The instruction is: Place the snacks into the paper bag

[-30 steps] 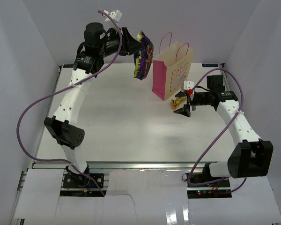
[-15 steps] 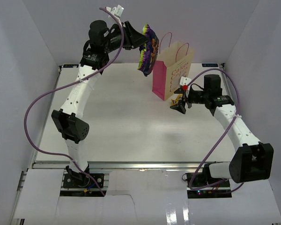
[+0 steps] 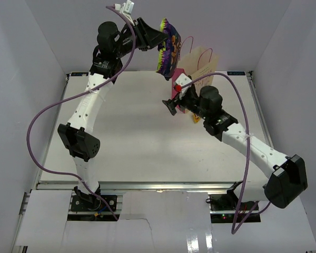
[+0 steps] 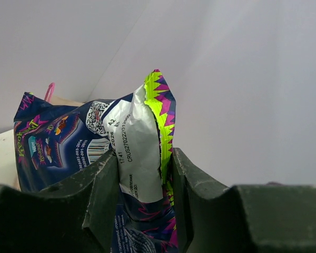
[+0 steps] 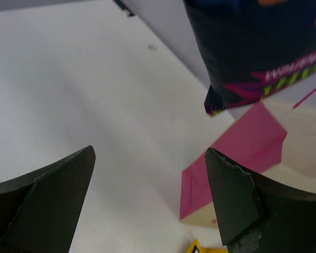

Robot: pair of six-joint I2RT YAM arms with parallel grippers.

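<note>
Your left gripper (image 3: pixel 158 38) is clenched on the top of the chip bag (image 3: pixel 169 47), which hangs in the air, long side down. The mouth of the paper bag (image 3: pixel 203 63) lies just to its right. Your right gripper (image 3: pixel 173 107), spread and empty, stands beside that bag.

We see white shells on the left arm (image 3: pixel 84 110) and right arm (image 3: pixel 253 150), with bulky black joint housings. A purple cable (image 3: pixel 30 138) trails along each arm. The left pincer (image 4: pixel 145 158) has dark matte fingers. The right pincer (image 5: pixel 150 153) has black wedge-shaped ones, and a red dot (image 3: pixel 177 86) sits near it.
</note>
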